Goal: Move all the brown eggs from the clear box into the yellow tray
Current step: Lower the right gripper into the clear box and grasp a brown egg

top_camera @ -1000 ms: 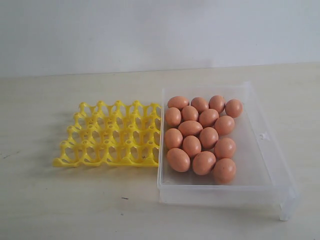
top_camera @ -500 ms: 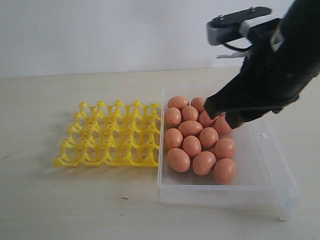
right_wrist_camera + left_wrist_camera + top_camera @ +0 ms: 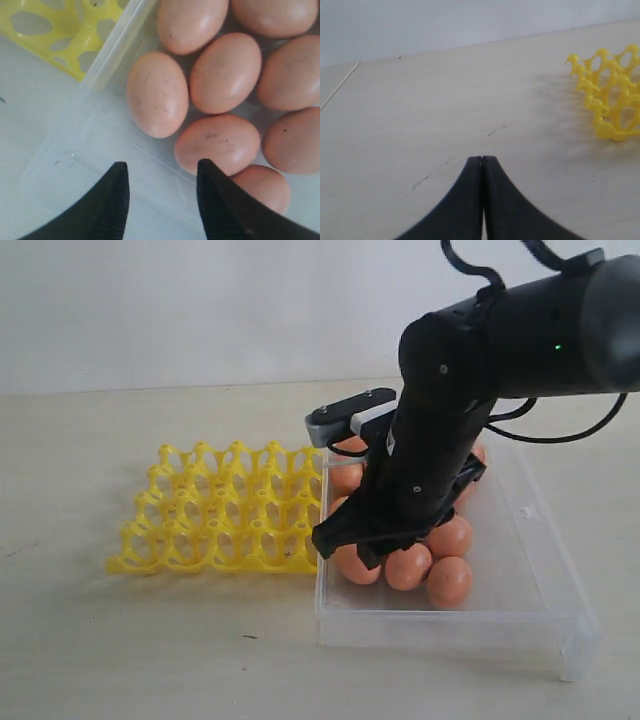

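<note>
In the middle of the frame, the right fingers [image 3: 112, 200] hang spread and empty over the brown eggs [image 3: 157, 95] in the clear box [image 3: 450, 630], right of the yellow tray [image 3: 220, 510]. The left fingers [image 3: 470, 200] are pressed together.

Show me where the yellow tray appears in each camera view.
Exterior: yellow tray left of centre, beside the clear box.
Left wrist: one corner, picture's right edge.
Right wrist: one corner, picture's top left.
Shared landmark: the box wall beside it, in exterior and right wrist only.
</note>
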{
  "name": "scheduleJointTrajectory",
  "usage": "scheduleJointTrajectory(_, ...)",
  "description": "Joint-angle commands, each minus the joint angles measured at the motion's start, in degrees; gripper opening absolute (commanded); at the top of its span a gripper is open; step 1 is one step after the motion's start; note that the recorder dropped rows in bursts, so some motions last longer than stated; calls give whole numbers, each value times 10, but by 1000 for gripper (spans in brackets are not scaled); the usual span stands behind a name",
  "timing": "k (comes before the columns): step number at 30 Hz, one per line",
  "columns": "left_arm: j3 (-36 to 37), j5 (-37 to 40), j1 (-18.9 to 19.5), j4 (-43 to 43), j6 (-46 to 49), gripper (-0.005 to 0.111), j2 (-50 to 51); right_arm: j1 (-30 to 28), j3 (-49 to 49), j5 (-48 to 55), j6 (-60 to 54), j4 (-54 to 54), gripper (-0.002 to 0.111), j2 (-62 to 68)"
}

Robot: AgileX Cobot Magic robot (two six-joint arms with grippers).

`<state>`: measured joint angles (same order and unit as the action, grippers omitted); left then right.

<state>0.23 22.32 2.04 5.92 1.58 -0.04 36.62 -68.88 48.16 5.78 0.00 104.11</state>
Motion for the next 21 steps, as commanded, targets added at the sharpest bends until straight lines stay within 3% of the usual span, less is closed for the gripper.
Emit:
scheduleJointTrajectory(1,-2,-5,-3,-1,-3,0,0,-4,-29,-17,-32,16,45,20)
scheduleJointTrajectory(5,-2,-5,-3,-1,-3,0,0,-4,-54,-28,-33,16,52,21)
scheduleJointTrajectory(21,-2,-5,-3,-1,-3,0,0,-4,-73,-22,-58,10,51,74)
